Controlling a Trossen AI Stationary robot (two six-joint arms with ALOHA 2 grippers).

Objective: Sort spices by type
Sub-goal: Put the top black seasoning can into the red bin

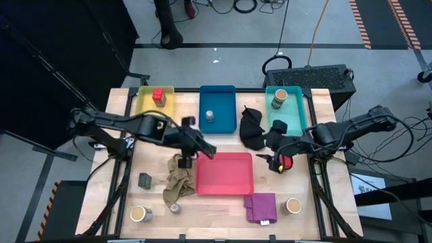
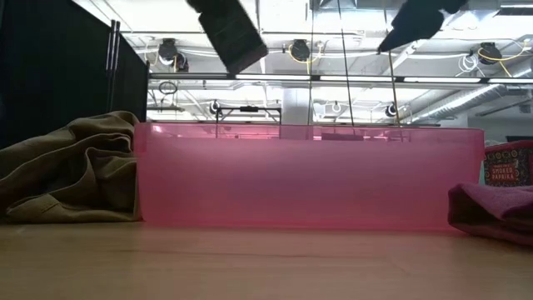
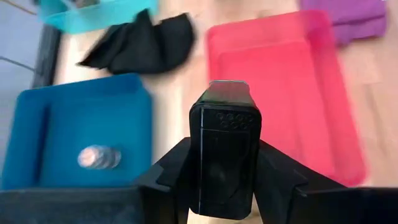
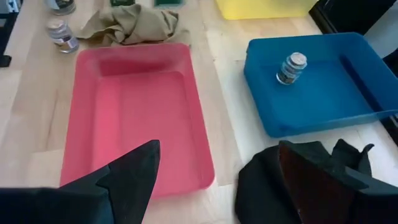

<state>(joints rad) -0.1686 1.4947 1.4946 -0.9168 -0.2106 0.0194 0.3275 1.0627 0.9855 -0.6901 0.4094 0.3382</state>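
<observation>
Left tool (image 3: 224, 186) is clamped on a dark grey rectangular tin (image 3: 225, 149), held upright betw the two fingers, w/ a little cluster of round dimples near its top; no readable print on it. From above it hangs over the bench (image 1: 223, 206) near the pink tray's (image 1: 225, 174) corner, just beside the beige cloth (image 1: 177, 181).

Right tool (image 4: 217, 180) is spread wide, nothing betw the fingers. In the high view it sits on the right side of the bench, next to the black cloth (image 1: 252, 128), w/ a red cube (image 1: 287, 162) right under/beside it; can't tell if they touch.

Where the spices are:
- yellow tray (image 1: 145, 102): one red cube (image 1: 158, 96)
- blue tray (image 1: 217, 108): tiny glass jar w/ a pale lid
- teal tray (image 1: 295, 111): tan round jar (image 1: 279, 99)
- loose on the bench: another dark grey tin (image 1: 144, 180), tan jar (image 1: 140, 214) front left, small glass jar by the beige cloth, tan jar (image 1: 293, 206) front right beside the purple cloth (image 1: 260, 207)

Only writing I can make out: in the low view, a red label (image 2: 508, 171) far right, looks like "SMOKED PAPRIKA", pretty small so not 100% sure.
</observation>
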